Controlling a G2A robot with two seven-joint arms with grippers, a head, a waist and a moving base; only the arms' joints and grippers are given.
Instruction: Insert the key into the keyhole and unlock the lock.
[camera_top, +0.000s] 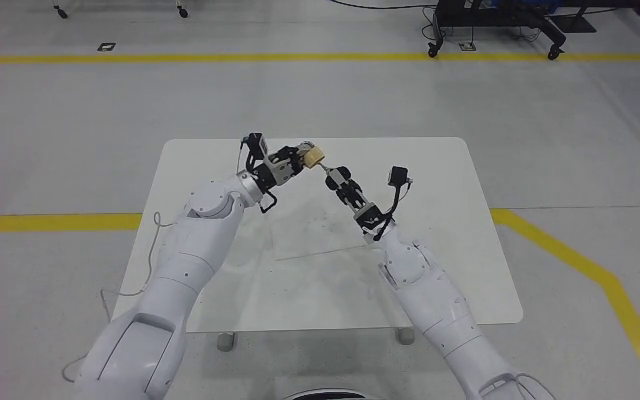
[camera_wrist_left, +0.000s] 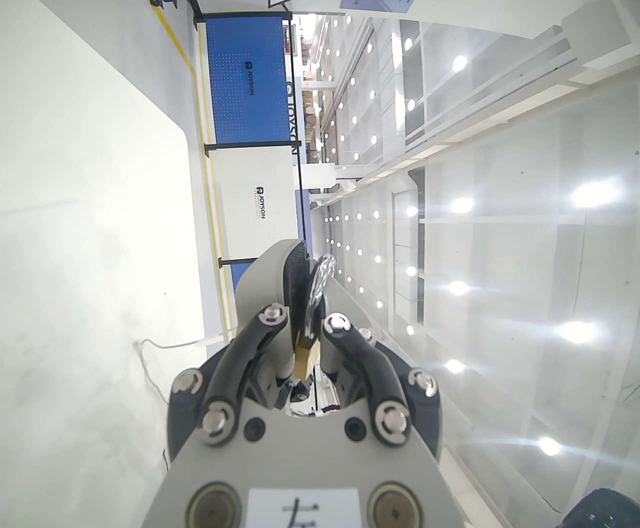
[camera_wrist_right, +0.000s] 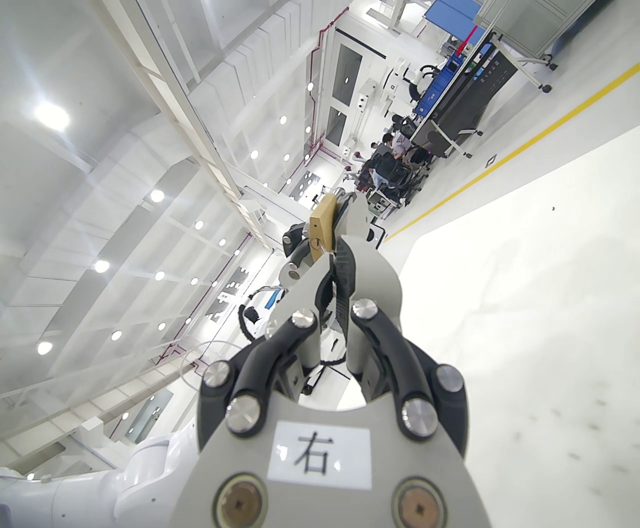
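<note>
Above the white table, my left gripper is shut on a brass padlock. In the left wrist view the brass body and silver shackle sit clamped between that gripper's fingers. My right gripper is shut on a thin key whose tip points at the padlock's underside. In the right wrist view the padlock hangs just past my right gripper, its keyhole facing the fingertips. Most of the key is hidden between the pads, and I cannot tell if its tip is inside the keyhole.
Both grippers are held up over the table's far middle part. Yellow floor tape runs behind the table, and a dark wheeled rack stands far back right. A thin cable hangs off the table's left edge.
</note>
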